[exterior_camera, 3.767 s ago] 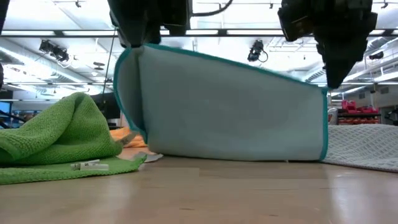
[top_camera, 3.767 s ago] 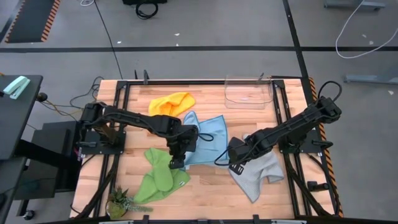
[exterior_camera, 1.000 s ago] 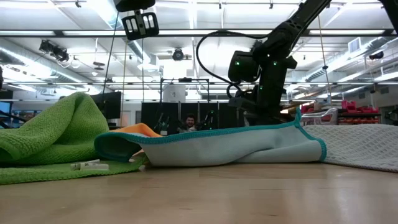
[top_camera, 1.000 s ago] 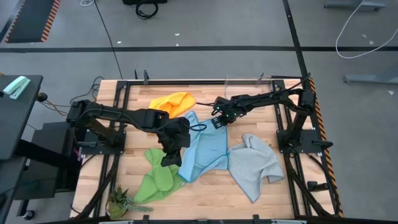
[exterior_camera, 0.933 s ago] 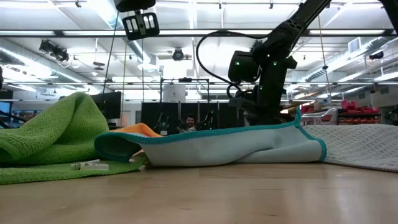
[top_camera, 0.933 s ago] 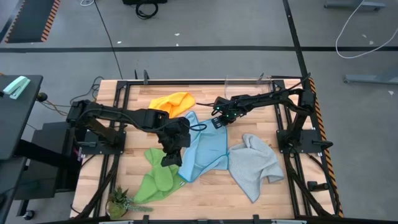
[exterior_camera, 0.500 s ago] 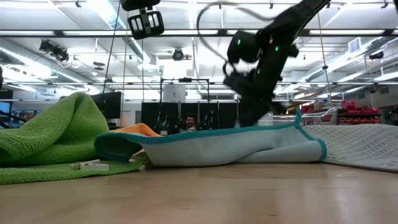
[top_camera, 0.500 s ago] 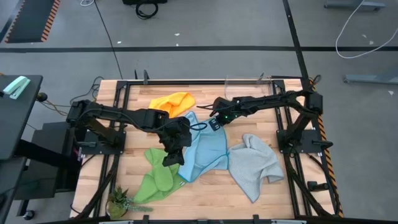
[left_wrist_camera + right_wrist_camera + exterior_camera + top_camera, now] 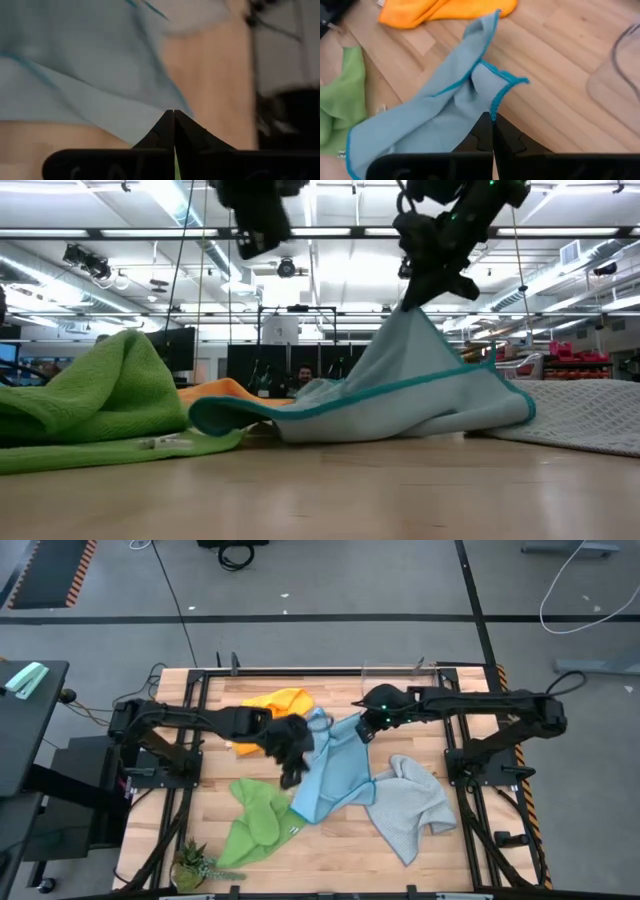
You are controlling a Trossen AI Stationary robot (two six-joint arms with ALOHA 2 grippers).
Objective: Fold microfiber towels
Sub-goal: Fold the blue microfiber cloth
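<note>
The right gripper point(image 9: 363, 730) is clamped on a corner of the light blue towel point(image 9: 335, 772), lifting it off the wooden table point(image 9: 330, 845). The left gripper point(image 9: 292, 777) hangs closed and empty above the blue towel's other edge. Four towels lie mid-table: the blue one, one yellow-orange towel point(image 9: 268, 707), one bright green towel point(image 9: 255, 821), one light grey towel point(image 9: 410, 810).

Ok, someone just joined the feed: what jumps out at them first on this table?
The light blue towel at the table's middle, one corner pulled up into a peak by the shut right gripper. The left gripper hangs at its opposite edge; whether it holds cloth is unclear. Around it lie the green towel, orange towel and grey towel.
</note>
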